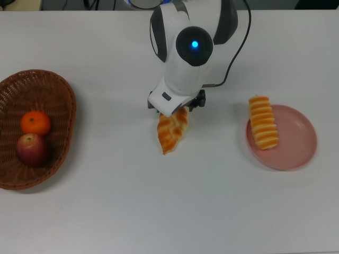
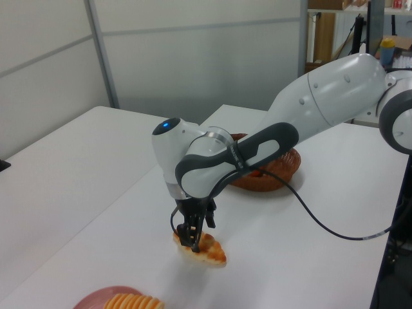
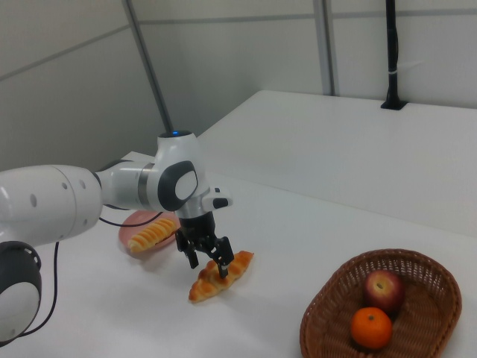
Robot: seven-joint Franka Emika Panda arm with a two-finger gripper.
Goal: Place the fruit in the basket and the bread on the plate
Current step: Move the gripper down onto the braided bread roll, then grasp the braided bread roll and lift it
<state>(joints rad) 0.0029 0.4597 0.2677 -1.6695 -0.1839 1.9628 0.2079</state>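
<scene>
A Franka arm's gripper (image 3: pixel 206 256) is lowered over the wider end of the braided loaf (image 1: pixel 171 132) at the middle of the white table (image 1: pixel 169 211), its two fingers (image 3: pixel 221 262) spread apart and straddling the loaf, which lies flat on the table. In the top view, the wicker basket (image 1: pixel 61 95) sits at the table's left edge holding both the mandarin (image 1: pixel 35 123) and the apple (image 1: pixel 33 150), close together. The pink plate (image 1: pixel 296 143) lies at the top view's right, well apart from the braided loaf, with the striped roll (image 1: pixel 263 122) resting across its left rim, one end overhanging the table. A black cable (image 2: pixel 335 228) trails from the arm.
</scene>
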